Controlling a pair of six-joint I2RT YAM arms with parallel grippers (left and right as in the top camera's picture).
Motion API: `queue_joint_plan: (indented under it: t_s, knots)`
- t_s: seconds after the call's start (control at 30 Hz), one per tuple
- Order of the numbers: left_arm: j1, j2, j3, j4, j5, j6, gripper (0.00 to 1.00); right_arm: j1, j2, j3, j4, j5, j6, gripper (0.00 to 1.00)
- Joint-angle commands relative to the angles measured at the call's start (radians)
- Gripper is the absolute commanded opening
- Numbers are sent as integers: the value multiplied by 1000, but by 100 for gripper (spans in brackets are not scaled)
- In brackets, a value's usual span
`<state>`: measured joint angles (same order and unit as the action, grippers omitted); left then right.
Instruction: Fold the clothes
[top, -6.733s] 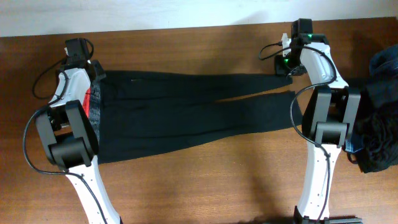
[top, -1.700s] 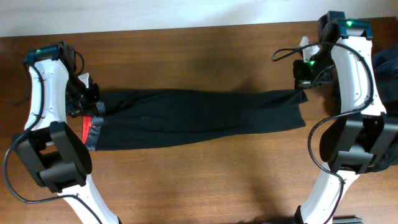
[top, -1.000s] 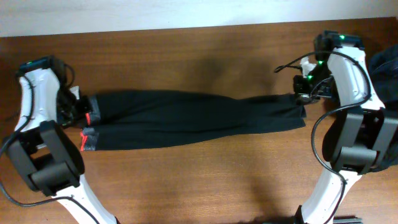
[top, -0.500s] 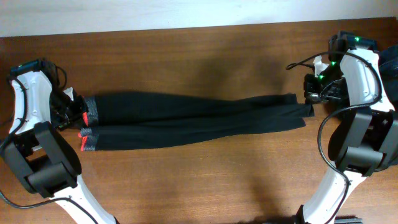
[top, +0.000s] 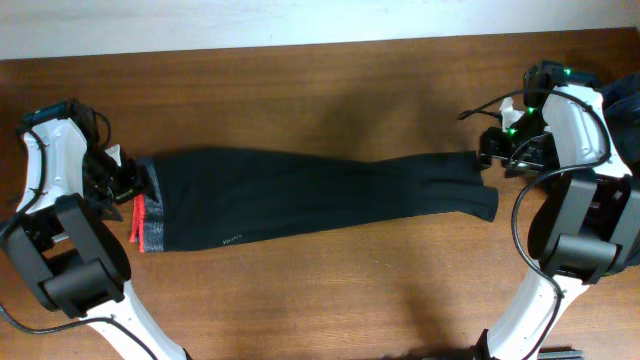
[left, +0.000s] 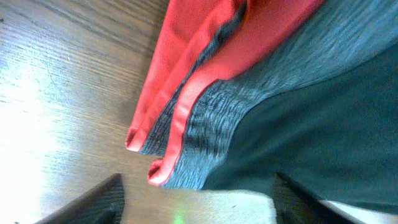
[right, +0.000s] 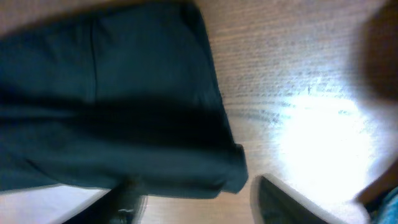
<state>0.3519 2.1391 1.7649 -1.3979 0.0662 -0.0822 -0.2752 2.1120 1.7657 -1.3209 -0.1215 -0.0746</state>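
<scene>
The clothes, long black pants (top: 310, 200), lie flat on the table, folded lengthwise, leg over leg. Their grey waistband with its red edge (top: 142, 222) is at the left, the cuffs (top: 482, 195) at the right. My left gripper (top: 122, 182) sits at the waistband's far corner, open and holding nothing. In the left wrist view its fingers (left: 93, 202) stand wide apart just short of the grey band (left: 205, 137) and red lining (left: 186, 56). My right gripper (top: 490, 152) is open by the cuffs. In the right wrist view the cuff corner (right: 224, 168) lies loose between its spread fingers (right: 292, 202).
A heap of dark and blue garments (top: 625, 95) sits at the right table edge behind the right arm. The table's far edge meets a pale wall (top: 300, 20). Bare wood (top: 330, 300) stretches in front of the pants.
Both grippers have opened and let go of the pants. The stretched cloth has dropped and spread flat, the two waistband halves now lying one on the other.
</scene>
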Motion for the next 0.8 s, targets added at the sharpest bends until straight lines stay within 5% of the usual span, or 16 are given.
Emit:
queue_joint_plan:
  t_s: [0.0, 0.23, 0.43, 0.53, 0.63, 0.7, 0.77]
  knots:
    - [0, -29, 14, 8, -2, 8, 84, -1, -40, -4, 14, -2, 5, 91]
    - [-3, -29, 218, -21, 108, 8, 83, -1, -42, 93, 15, -57, 4, 99]
    - [-38, -29, 338, -65, 218, 9, 66, 19, -42, 245, -115, -145, 1, 95]
    - [-79, -27, 307, -47, 196, 9, 41, 53, -41, 248, -148, -147, -36, 92]
    - [-125, -27, 247, 2, 196, 9, 2, 100, -41, 229, -142, -148, -53, 88]
    - [-155, -27, 201, 42, 195, 9, 0, 129, -40, 224, -132, -148, -52, 80]
    - [-179, -27, 147, 95, 186, 9, 0, 156, -39, 220, -119, -148, -51, 52]
